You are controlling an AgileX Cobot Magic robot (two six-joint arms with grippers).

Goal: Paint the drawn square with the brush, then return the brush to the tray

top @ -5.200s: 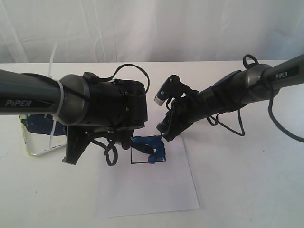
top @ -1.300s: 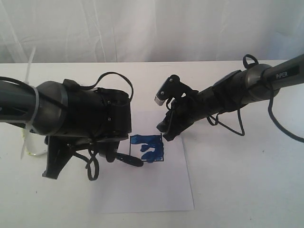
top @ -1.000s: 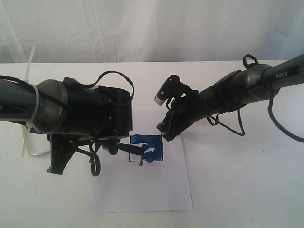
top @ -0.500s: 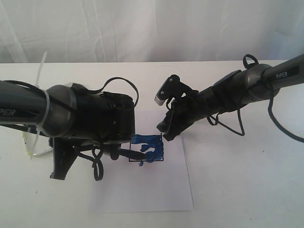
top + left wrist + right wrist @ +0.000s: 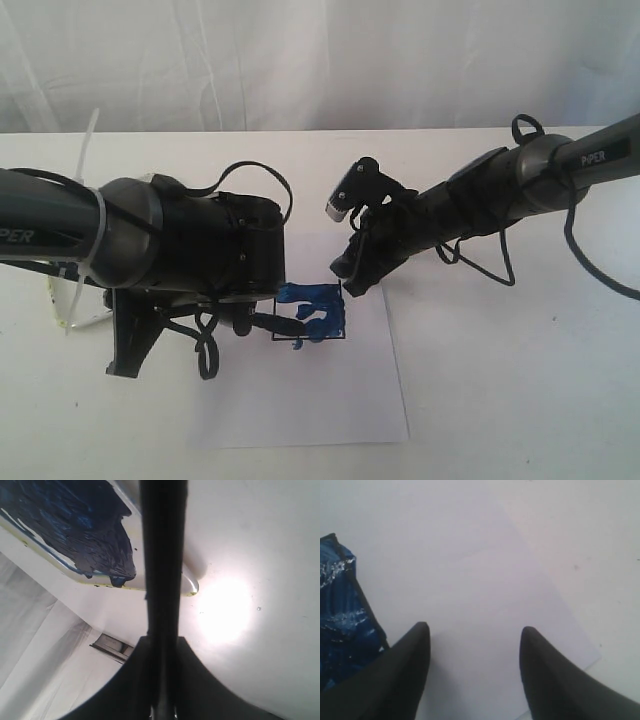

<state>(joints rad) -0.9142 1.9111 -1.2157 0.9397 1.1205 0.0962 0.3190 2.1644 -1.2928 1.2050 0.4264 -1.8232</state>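
tray [image 5: 186, 584]: blue paint smeared inside | left hand [image 5: 243, 322]: gripping brush [image 5: 280, 324] | right hand [image 5: 475, 636]: half open, empty

Black-outlined square [image 5: 312, 312] smeared blue, white paper [image 5: 320, 400], tray [image 5: 187, 584] smeared dark blue

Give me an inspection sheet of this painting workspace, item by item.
Surface: white table, white paper sheet lying on it.
Job's things: drawn square partly smeared blue; brush tip at the square; tray smeared blue inside.
Clutter: nothing seen.
Grippers: left gripper shut on the brush; right gripper open, empty, over the paper.
Cables: black loops at both wrists.
Surroundings: white curtain behind.
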